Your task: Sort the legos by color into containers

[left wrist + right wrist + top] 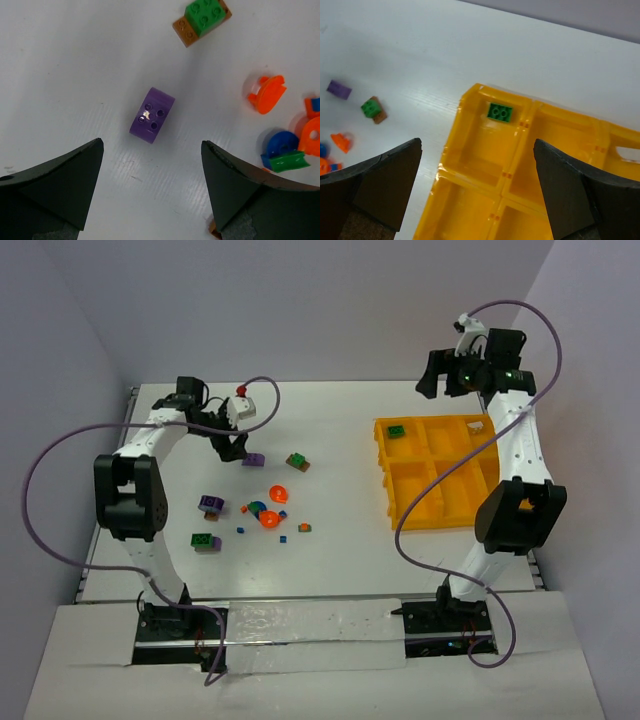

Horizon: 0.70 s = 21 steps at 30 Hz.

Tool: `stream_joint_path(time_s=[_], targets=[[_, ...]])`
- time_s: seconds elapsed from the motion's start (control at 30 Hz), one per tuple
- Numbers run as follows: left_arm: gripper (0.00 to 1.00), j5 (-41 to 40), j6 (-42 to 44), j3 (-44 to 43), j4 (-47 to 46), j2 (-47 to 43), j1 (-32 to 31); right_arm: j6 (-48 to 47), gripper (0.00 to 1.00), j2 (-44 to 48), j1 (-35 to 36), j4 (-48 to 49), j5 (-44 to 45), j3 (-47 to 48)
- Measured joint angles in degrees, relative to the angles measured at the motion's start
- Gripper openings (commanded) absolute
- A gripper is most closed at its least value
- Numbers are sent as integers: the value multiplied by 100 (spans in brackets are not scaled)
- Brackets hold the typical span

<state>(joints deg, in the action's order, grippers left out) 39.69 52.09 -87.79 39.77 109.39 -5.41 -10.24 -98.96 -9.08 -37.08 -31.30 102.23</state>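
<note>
Illumination is bright, even and diffuse from overhead, producing only faint soft shadows around the purple brick (152, 115) and a streaky sheen on the white table (75, 75), while the near dark fingers (55, 185) in both wrist views render slightly soft at the frame edges.

Left arm (128, 490): elbow up, forearm reaching forward and inward. Wrist is bent so the left tool (233, 447) points down at a slant and sits low. Jaws are wide apart, and the fingers (60, 185) grip nothing.

Right arm (520, 455): stretched far forward, almost straight from elbow to wrist. The right tool (437, 380) is held high at the far end, turned toward the left side and tilted down. Its jaws are wide apart too, and those fingers (375, 185) grip nothing either.

Both bases are at the near edge.
</note>
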Motion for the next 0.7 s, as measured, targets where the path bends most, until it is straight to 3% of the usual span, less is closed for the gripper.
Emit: stream_joint_path(time_s=[0.27,0.7], targets=[[88,32,909,-406,58,797,0,30,100,160,299,-78,-226,-155],[88,177,1146,-514,-123,1241,-43,15,100,179,297,-151,-239,-155]])
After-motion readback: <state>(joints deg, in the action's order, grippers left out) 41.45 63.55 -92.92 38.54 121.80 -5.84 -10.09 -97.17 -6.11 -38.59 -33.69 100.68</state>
